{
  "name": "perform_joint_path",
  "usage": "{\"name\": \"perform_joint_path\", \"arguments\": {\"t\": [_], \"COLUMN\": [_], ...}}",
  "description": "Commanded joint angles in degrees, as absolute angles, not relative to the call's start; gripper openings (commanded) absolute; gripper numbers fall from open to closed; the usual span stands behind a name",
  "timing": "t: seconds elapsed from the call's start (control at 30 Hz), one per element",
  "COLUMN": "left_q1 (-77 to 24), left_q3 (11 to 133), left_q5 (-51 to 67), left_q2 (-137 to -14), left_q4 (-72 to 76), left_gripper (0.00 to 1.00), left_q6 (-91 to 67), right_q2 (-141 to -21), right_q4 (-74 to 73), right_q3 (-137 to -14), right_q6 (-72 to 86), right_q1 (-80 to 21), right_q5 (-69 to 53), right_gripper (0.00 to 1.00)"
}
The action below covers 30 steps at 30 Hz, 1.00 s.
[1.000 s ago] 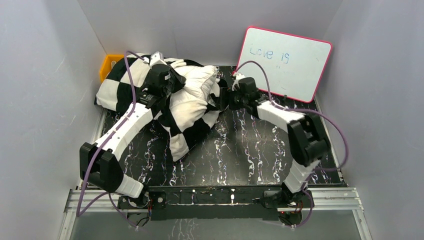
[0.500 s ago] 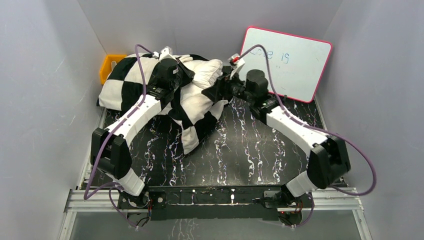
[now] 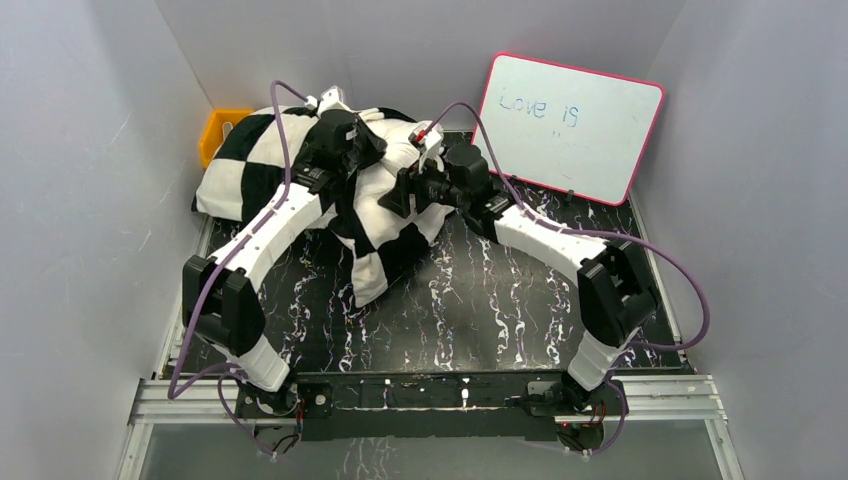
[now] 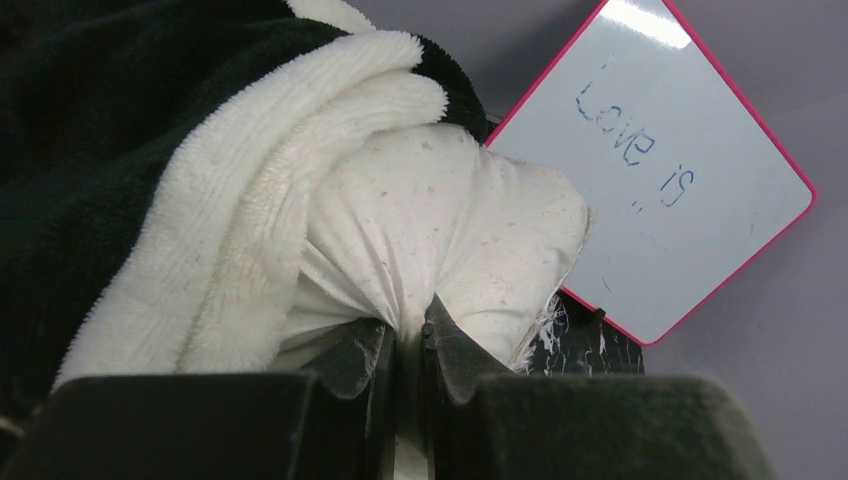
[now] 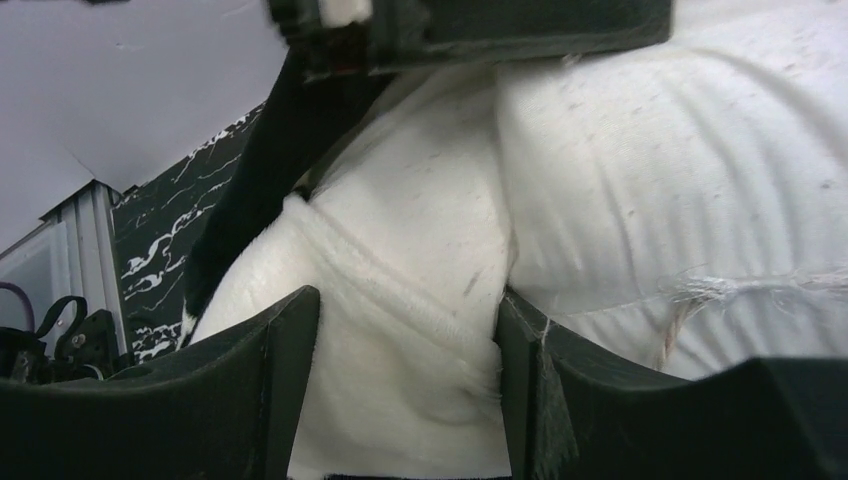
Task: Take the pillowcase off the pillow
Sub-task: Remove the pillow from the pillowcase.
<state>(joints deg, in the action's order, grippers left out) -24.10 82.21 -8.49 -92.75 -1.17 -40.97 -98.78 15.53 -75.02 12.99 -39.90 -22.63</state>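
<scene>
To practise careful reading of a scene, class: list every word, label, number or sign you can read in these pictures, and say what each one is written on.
"Love is": handwritten in blue marker on the pink-framed whiteboard leaning at the back right.
Faint marks below those words on the same board: too small to read.
No other readable text shows in any view.

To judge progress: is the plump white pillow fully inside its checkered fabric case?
Partly out: the white pillow pokes bare beyond the checkered pillowcase.
</scene>
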Motion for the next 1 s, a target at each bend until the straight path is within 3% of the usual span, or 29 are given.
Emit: {"name": "perform_joint_path", "arguments": {"t": [0.0, 0.17, 0.3, 0.5, 0.7, 0.8, 0.97], "left_q1": [-23.8, -23.8, -23.8, -23.9, -23.9, -23.9, -23.8], "left_q3": [92.5, 102.7, 110.0, 120.8, 123.0, 123.9, 132.9], "left_q5": [-11.3, -12.6, -13.1, -14.6, -13.1, -12.1, -12.5], "left_q2": [-93.7, -99.4, -104.8, -111.8, -111.1, -109.9, -110.7], "left_q4": [7.2, 4.8, 3.2, 0.4, -1.6, -2.5, -7.0], "left_gripper": [0.0, 0.0, 0.0, 0.0, 0.0, 0.0, 0.0], "left_q6": [-37.8, -35.9, -35.6, -34.8, -36.6, -37.8, -37.2], "right_q2": [-92.8, -89.2, -89.4, -93.2, -97.4, -100.1, -104.9], "right_q4": [15.9, 15.6, 16.9, 20.3, 25.0, 28.4, 26.5], "right_q3": [-70.1, -61.9, -58.0, -54.9, -52.7, -52.1, -53.5], "right_q6": [13.1, 15.3, 17.2, 19.7, 21.0, 21.8, 19.7], "right_q1": [-45.2, -50.0, -54.2, -58.1, -57.8, -57.4, -57.0], "right_q5": [-24.4, -26.7, -30.1, -34.0, -32.8, -30.3, -26.2], "right_gripper": [0.68, 0.58, 0.43, 0.34, 0.36, 0.51, 0.61]}}
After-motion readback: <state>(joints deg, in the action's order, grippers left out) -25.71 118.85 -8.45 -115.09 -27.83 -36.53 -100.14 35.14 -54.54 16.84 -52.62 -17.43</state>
